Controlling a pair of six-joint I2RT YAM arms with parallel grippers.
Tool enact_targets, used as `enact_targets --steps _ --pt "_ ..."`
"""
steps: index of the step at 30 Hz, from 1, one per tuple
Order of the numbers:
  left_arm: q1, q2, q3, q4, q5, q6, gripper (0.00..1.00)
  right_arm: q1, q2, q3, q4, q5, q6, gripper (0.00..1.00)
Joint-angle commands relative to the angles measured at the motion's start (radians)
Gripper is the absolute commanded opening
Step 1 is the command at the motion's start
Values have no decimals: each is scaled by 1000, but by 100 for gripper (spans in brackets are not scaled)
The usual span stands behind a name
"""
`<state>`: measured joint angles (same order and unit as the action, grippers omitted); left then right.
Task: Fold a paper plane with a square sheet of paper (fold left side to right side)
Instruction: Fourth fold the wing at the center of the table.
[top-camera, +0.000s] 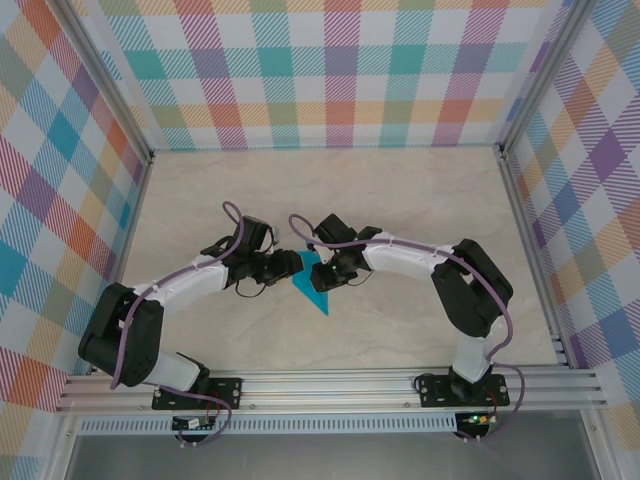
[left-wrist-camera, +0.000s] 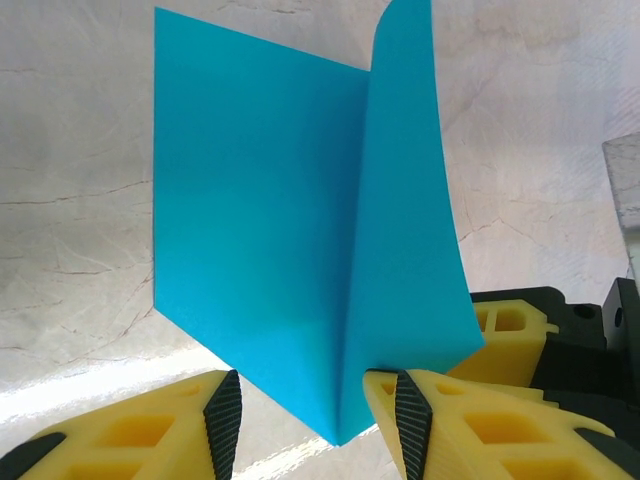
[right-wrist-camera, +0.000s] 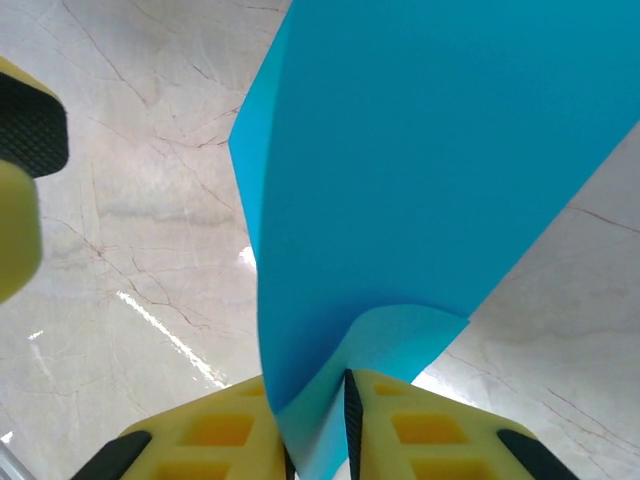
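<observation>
Desk: pale marble-patterned desk (top-camera: 400, 200), walled on three sides by pastel plaid panels (top-camera: 340, 70); an aluminium rail (top-camera: 330, 385) runs along the near edge, where both arm bases are bolted.
Paper, place: the teal-blue square sheet of paper (top-camera: 312, 285) sits at the middle of the desk, between the two end effectors that meet over it.
Paper, shape: partly folded. Seen from the left wrist, one part of the sheet (left-wrist-camera: 260, 220) is a flat panel. The other part stands up from a straight crease, its top edge curling over.
Paper, axis: from above, its visible part is a slim wedge. The long axis runs from far-left to near-right, and the sharp tip points toward the near edge, slightly to the right.
Grip, left: the left end effector (left-wrist-camera: 310, 392) has its jaws apart, one finger on each side of the sheet's near corner. The right-hand pad (left-wrist-camera: 410, 420) is against the foot of the raised flap; the other pad is just beside the sheet's lower edge.
Grip, right: the right end effector (right-wrist-camera: 308, 388) has its pads drawn close together, closing around a curled edge of the sheet (right-wrist-camera: 420, 150). The rest of the paper spreads up and to the right in that view.
Neighbours: a yellow finger (right-wrist-camera: 20, 130) of the left end effector, with a black pad, shows at the left edge of the right wrist view, apart from the paper.
</observation>
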<state>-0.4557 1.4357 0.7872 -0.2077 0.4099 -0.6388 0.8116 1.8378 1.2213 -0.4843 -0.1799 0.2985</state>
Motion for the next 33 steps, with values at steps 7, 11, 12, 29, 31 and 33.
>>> enact_targets --steps 7,11,12,29,31,33 --pt "8 59 -30 101 71 -9 47 -34 38 1 89 -145 6 18" --pt "-1 100 -23 129 80 -18 46 -57 40 -17 119 -189 13 17" --pt "-3 109 -21 132 79 -18 46 -63 41 -22 126 -198 15 17" --pt "-18 203 1 197 92 -42 46 -112 55 -96 222 -317 53 17" --pt "-19 202 1 205 92 -48 46 -113 56 -101 223 -319 54 17" --pt "-20 205 6 205 90 -48 46 -112 54 -106 229 -318 56 17"
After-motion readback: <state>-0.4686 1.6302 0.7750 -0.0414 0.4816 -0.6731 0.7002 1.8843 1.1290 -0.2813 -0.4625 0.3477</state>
